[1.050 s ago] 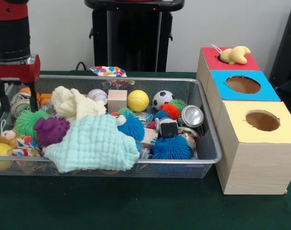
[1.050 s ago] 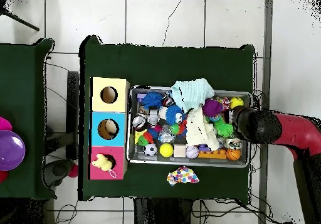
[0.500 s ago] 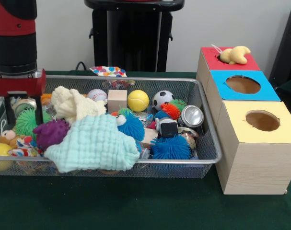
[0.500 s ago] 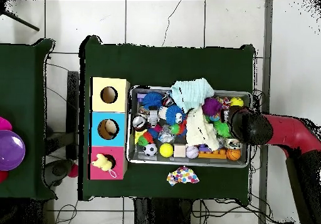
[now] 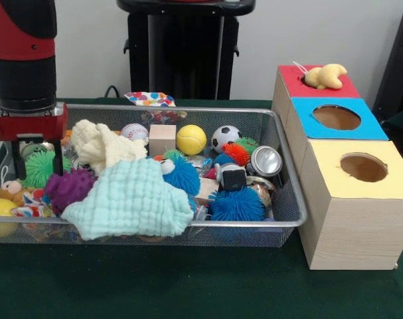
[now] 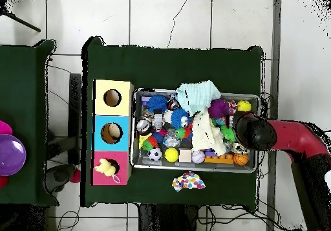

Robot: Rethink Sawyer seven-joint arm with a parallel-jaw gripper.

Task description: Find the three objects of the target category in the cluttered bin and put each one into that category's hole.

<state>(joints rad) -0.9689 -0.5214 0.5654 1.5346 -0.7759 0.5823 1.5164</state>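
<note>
My gripper [image 5: 37,167] hangs over the left end of the wire mesh bin [image 5: 291,193], open, its two fingers standing on either side of a green spiky ball [image 5: 39,166]. Whether they touch it I cannot tell. A purple spiky ball [image 5: 70,186] lies just in front. From above, the arm's black wrist [image 6: 254,131] covers the gripper at the bin's [image 6: 196,169] right end. Three boxes stand beside the bin, with a red top [image 5: 294,83], a blue top [image 5: 301,123] and a yellow top [image 5: 324,166], each with a round hole. A yellow plush toy [image 5: 326,76] lies on the red one.
The bin is crowded: a mint cloth [image 5: 131,199], a cream cloth [image 5: 101,143], blue spiky balls [image 5: 236,205], a yellow ball [image 5: 191,139], a soccer ball [image 5: 225,137], a wooden block [image 5: 162,139], a metal can [image 5: 265,161]. A spotted cloth [image 5: 150,99] lies behind the bin.
The arm has shifted right in the front view, further over the bin, and the fingers now straddle the green spiky ball. Nothing else has moved.
</note>
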